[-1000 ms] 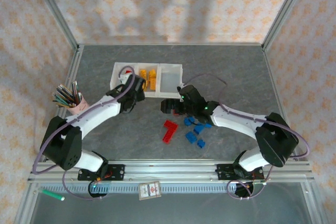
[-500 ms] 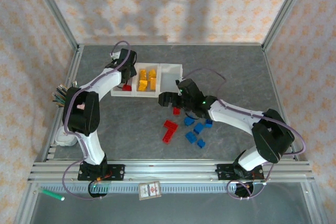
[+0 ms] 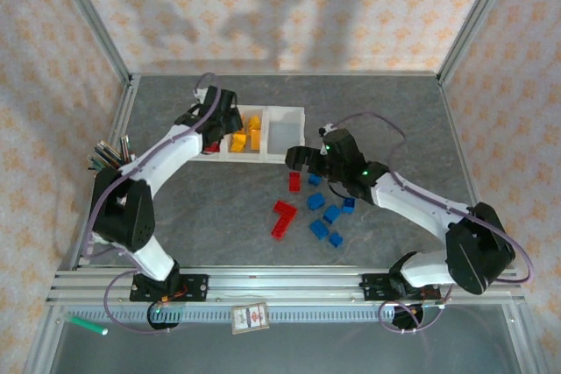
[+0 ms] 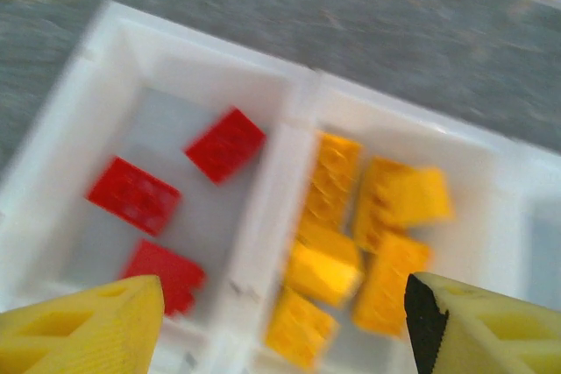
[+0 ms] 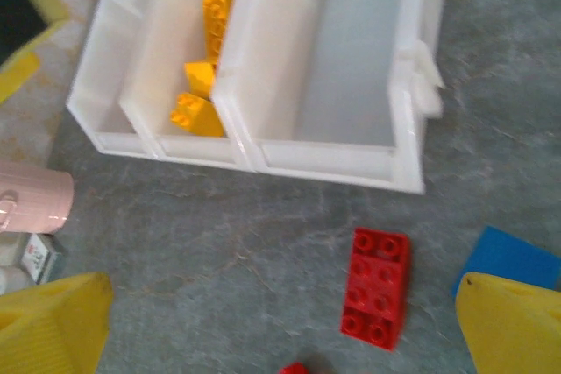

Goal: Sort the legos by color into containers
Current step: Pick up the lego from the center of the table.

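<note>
Top cam: left claw [image 3: 219,129] hangs over the white 3-bin tray [image 3: 289,109], right claw [image 3: 294,162] sits just beside its near edge, and loose red bricks [image 3: 282,218] and blue bricks [image 3: 324,216] lie on the tabletop [image 3: 394,120]. Left wrist: claw spread wide and empty above 3 sorted reds [image 4: 226,144] in the left bin, with yellow-orange bricks [image 4: 386,243] in the middle bin. Right wrist: claw wide, nothing held, long red brick [image 5: 377,299] below, right bin bare. Guessing about halfway: yellows look done, blues untouched.
</note>
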